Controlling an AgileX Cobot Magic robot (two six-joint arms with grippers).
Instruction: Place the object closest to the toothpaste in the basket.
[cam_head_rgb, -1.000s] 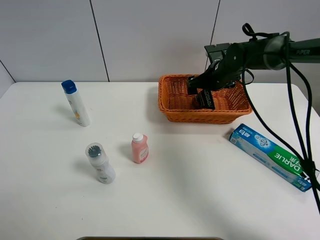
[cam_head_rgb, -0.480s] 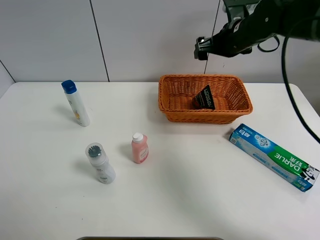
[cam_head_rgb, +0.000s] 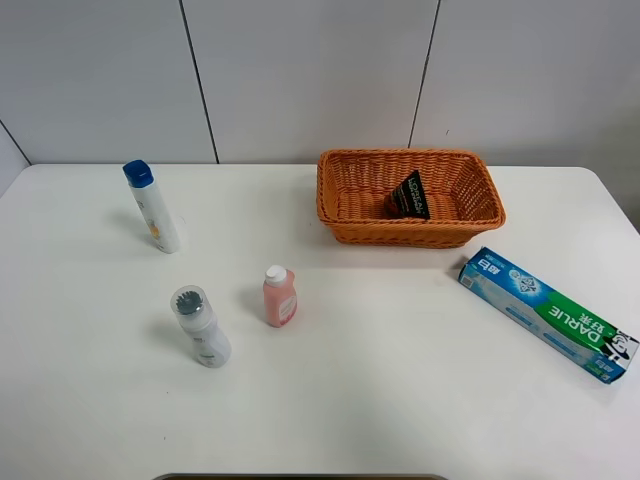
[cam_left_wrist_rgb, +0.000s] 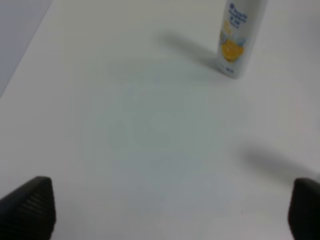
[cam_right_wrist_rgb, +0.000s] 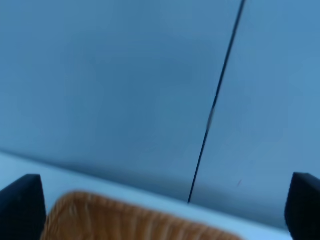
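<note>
A black tube lies in the basket at the bench's one o'clock. The toothpaste sits at four o'clock. Both the left gripper and right gripper stand apart, empty.

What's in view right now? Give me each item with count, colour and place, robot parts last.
basket: 1, orange wicker, back of the table, right of centre
black tube: 1, black with small print, inside the basket, leaning on its wall
toothpaste: 1, blue and green box, lying flat at the right edge, in front of the basket
pink bottle: 1, pink with white cap, upright, left of centre
grey-cap bottle: 1, white with grey cap, left of the pink bottle, upright
blue-cap bottle: 1, white with blue cap, upright, back left
table: 1, white
left tool: 1, black, open, over bare table near the blue-cap bottle
right tool: 1, black, open, raised, facing the wall above the basket
</note>
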